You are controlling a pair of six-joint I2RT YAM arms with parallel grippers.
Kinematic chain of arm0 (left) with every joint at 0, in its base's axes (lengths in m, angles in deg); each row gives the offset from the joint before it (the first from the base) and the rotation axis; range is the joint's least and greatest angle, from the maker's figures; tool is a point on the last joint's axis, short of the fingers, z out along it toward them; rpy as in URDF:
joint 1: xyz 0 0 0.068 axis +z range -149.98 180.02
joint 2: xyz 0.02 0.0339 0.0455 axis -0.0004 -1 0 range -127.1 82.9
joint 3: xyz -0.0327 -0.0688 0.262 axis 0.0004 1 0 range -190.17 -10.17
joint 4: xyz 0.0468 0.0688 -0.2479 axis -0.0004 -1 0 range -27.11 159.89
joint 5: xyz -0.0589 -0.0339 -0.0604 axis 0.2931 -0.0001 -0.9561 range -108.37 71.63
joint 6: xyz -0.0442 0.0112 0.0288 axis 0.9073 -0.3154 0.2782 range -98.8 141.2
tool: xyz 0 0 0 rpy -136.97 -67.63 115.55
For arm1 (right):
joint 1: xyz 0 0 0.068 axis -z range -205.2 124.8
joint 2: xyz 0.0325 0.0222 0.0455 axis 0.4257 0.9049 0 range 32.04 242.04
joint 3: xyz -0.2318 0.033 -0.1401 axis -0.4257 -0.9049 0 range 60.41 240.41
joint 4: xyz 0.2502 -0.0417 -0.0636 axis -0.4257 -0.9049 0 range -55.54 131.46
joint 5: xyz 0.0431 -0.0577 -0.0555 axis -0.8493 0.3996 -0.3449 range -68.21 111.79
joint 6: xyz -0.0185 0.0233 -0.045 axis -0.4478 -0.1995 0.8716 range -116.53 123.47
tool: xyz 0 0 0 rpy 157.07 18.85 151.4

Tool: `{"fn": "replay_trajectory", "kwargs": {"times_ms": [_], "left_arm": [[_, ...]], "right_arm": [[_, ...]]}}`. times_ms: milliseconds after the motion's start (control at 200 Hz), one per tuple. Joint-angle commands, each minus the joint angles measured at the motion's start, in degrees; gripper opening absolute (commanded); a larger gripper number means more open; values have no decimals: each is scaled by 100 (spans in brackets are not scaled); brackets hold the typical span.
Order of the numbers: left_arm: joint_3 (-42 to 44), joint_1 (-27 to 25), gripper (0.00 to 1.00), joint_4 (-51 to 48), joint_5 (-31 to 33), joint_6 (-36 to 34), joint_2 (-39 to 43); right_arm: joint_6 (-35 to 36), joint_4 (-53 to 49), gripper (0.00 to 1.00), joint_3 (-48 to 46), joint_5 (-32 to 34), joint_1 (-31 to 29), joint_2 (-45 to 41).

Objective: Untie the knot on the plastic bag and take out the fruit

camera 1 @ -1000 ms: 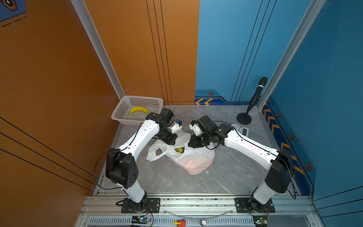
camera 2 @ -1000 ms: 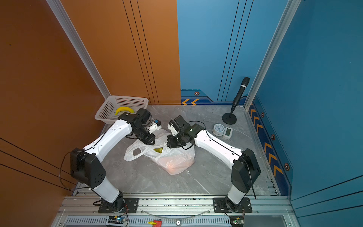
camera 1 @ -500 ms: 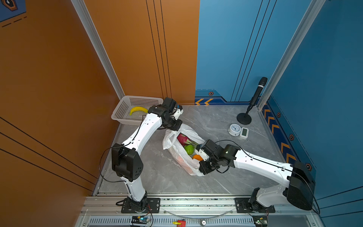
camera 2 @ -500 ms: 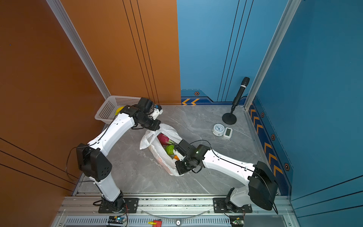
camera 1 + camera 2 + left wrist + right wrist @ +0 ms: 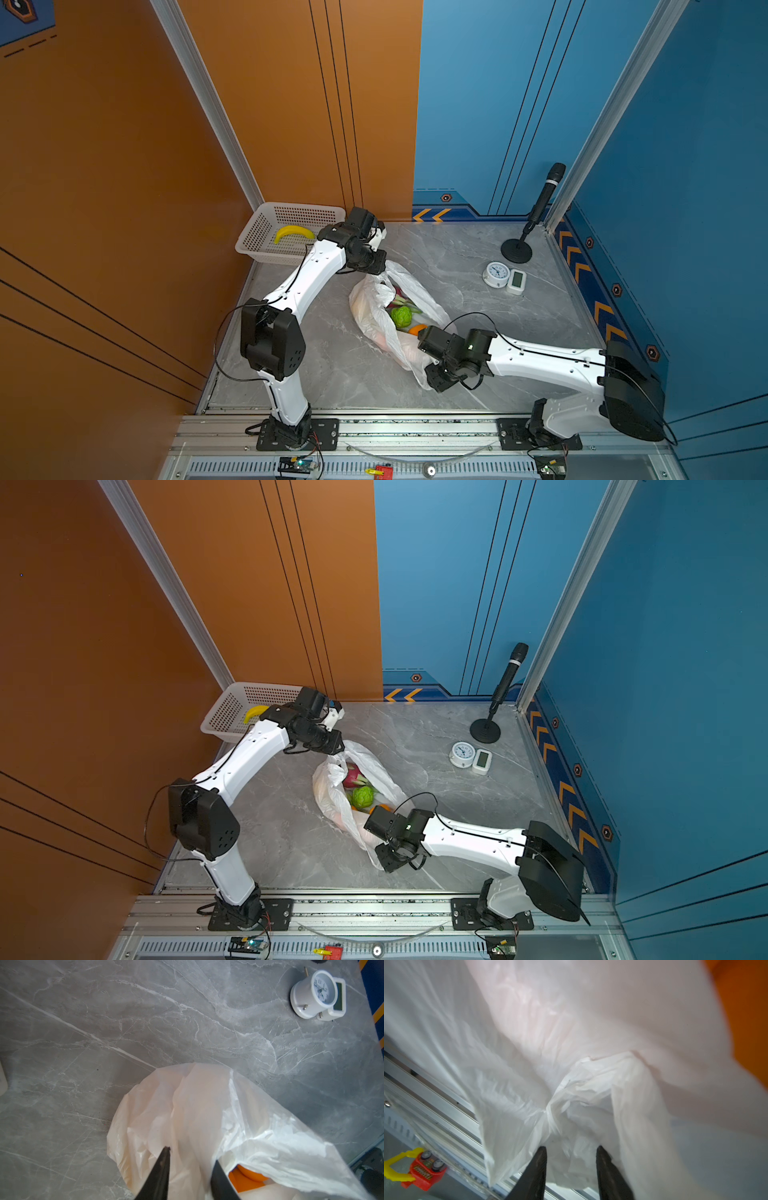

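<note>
The white plastic bag [image 5: 374,307] [image 5: 328,791] lies stretched along the table with its mouth gaping. Inside it fruit shows: a round green one [image 5: 401,316] [image 5: 363,796], a pink-red dragon fruit [image 5: 352,775] and an orange one [image 5: 417,329] [image 5: 249,1174]. The knot is out of view. My left gripper [image 5: 380,268] [image 5: 191,1155] is at the bag's far end, jaws apart, with loose plastic lying between them. My right gripper [image 5: 432,374] [image 5: 571,1147] is at the bag's near end, jaws apart, over a gathered bunch of plastic [image 5: 550,1109].
A white mesh basket [image 5: 291,216] holding a banana [image 5: 293,233] stands at the back left, just behind my left wrist. A white clock [image 5: 496,274], a small white display [image 5: 516,280] and a microphone on a stand [image 5: 540,208] are at the back right.
Both grippers were shut side by side at the bag's top. They then pulled apart, left toward the back, right toward the front. The bag's mouth opened, and both jaws have since spread.
</note>
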State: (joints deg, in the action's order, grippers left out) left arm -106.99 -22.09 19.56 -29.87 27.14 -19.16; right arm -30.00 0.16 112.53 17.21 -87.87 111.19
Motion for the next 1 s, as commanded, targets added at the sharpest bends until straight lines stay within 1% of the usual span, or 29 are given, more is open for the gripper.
{"fn": "replay_trajectory", "kwargs": {"times_ms": [0,160,345,400,481,551,646,716,841,916,996], "left_arm": [[148,-55,40,46,19,174,556],[392,-91,47,41,117,363,1171],[686,-127,53,41,169,697,1953],[772,-161,53,42,194,839,2181],[921,-244,54,48,263,1050,2528],[1078,-340,55,49,346,1145,2839],[1354,-415,57,43,420,1355,3284],[1625,-434,59,40,459,1517,3636],[2057,-445,65,-44,559,1777,4183],[2271,-455,67,-32,456,1858,4454],[2417,-499,67,-30,239,1762,4675]], "right_arm": [[-185,-430,54,450,767,-8,-522],[-126,-689,62,1090,1100,16,-805],[19,-679,67,1918,1080,153,-761],[100,-542,68,2146,1045,196,-694],[218,-91,69,2302,1018,236,-537],[153,385,69,2311,1007,325,-326],[-182,756,67,2405,1034,505,99],[-305,835,65,2502,968,627,434],[-470,923,63,2517,1074,791,913],[-621,1124,62,2402,1039,929,1139],[-786,1344,62,2292,1016,1041,1345]]}}
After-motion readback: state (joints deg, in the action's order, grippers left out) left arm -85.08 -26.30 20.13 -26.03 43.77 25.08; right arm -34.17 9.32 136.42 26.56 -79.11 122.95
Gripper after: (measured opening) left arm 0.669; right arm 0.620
